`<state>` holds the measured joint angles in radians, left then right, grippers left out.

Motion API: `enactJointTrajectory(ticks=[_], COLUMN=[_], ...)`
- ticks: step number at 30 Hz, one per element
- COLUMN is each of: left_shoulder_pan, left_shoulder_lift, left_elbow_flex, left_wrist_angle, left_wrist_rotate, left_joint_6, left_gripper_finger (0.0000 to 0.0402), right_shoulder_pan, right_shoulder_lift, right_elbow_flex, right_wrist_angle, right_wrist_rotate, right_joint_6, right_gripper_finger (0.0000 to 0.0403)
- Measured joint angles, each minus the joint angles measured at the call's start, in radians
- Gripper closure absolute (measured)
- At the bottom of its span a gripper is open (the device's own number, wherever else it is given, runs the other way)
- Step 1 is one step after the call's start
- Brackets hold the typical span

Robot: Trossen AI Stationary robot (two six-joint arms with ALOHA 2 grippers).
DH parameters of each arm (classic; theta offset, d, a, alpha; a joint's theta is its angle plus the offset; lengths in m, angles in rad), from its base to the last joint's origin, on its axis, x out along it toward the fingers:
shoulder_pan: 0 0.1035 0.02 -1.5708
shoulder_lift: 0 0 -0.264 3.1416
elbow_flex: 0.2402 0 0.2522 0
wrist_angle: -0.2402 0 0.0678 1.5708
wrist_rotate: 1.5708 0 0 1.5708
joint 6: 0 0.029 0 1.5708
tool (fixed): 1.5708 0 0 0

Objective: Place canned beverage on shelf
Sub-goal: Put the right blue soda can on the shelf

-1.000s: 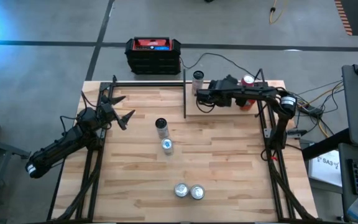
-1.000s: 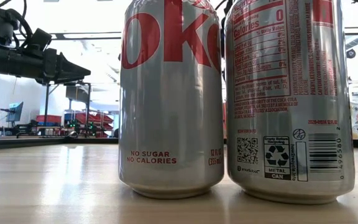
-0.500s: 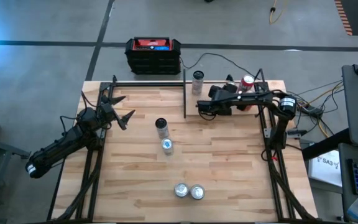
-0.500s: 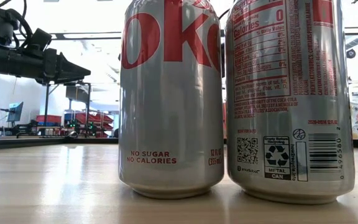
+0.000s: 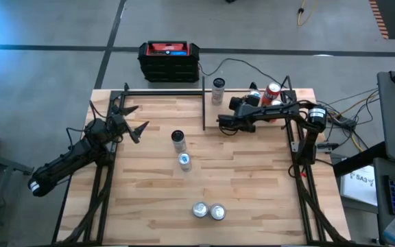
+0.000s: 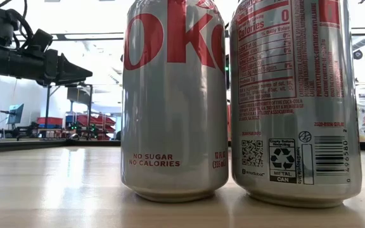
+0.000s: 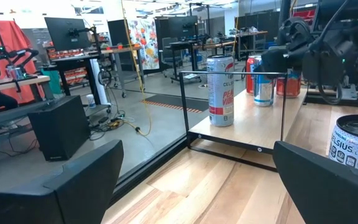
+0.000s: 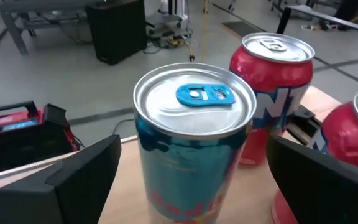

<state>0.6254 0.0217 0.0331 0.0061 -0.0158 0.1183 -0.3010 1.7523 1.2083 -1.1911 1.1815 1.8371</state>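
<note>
Right pincer [image 5: 223, 120] is still over shelf [image 5: 280, 125], jaws wide, empty; blue-top can [image 8: 194, 140] placed. Left pincer [image 5: 130, 121] wide, idle. Next: fetch worktop can [image 5: 177, 140].

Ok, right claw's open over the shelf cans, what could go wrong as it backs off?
1. The right claw is open with the blue-tabbed can between its fingers; a sideways pull could tip it.
2. Two red cans stand close behind on the shelf; a knocked can may topple them.
</note>
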Motion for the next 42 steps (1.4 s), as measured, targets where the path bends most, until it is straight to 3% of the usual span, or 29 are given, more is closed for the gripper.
enactJointTrajectory(ticks=[21, 28, 33, 42], left_shoulder_pan=[0.000, 0.000, 0.000, 0.000], left_shoulder_lift=[0.000, 0.000, 0.000, 0.000], left_elbow_flex=[0.000, 0.000, 0.000, 0.000], left_wrist_angle=[0.000, 0.000, 0.000, 0.000], left_wrist_rotate=[0.000, 0.000, 0.000, 0.000], left_joint_6=[0.000, 0.000, 0.000, 0.000], left_gripper_finger=[0.0003, 0.0003, 0.0003, 0.0003], right_shoulder_pan=[-0.014, -0.034, -0.033, -0.034], right_shoulder_lift=[0.000, 0.000, 0.000, 0.000], right_elbow_flex=[-0.112, -0.107, -0.103, -0.104], right_wrist_angle=[0.201, 0.291, 0.294, 0.296], right_wrist_rotate=[0.100, 0.100, 0.100, 0.100], right_joint_6=[-0.018, -0.111, -0.130, -0.174], right_gripper_finger=[0.0019, 0.0025, 0.0067, 0.0186])
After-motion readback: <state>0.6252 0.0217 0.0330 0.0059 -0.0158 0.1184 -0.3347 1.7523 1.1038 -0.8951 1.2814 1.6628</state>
